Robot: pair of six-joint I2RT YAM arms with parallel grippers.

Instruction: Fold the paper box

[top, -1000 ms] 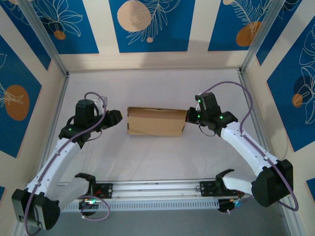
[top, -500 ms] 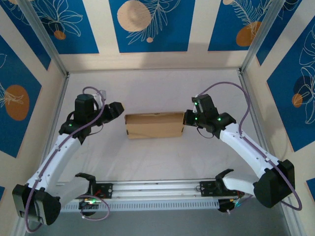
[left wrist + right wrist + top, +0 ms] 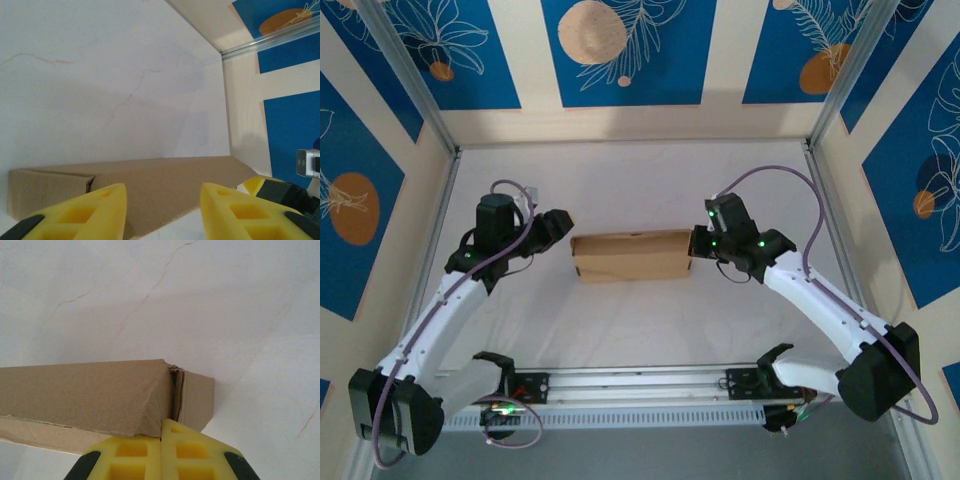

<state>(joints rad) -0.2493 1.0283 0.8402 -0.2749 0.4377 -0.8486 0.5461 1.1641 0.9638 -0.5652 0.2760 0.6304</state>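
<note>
The paper box (image 3: pixel 632 256) is a part-folded brown cardboard box held over mid-table, long side left to right. My left gripper (image 3: pixel 563 225) hovers just off its left end, open. In the left wrist view the two yellow fingers frame the box's top (image 3: pixel 165 185) with nothing clamped between them (image 3: pixel 162 200). My right gripper (image 3: pixel 696 243) is shut on the thin cardboard at the box's right end (image 3: pixel 85 395), holding it, beside the seam at the corner flap (image 3: pixel 196 397). The right gripper's yellow tip (image 3: pixel 260 184) peeks past the box's far end in the left wrist view.
The box is held up over a white tabletop (image 3: pixel 620 320). Walls of the enclosure stand at the back (image 3: pixel 630 125) and at both sides, with metal posts (image 3: pixel 840 80) in the corners. An aluminium rail (image 3: pixel 630 385) runs along the near edge between the arm bases.
The right gripper has moved left, still gripping the box's end, and the box has moved a little left and toward me. The left gripper has shifted slightly right and away.
</note>
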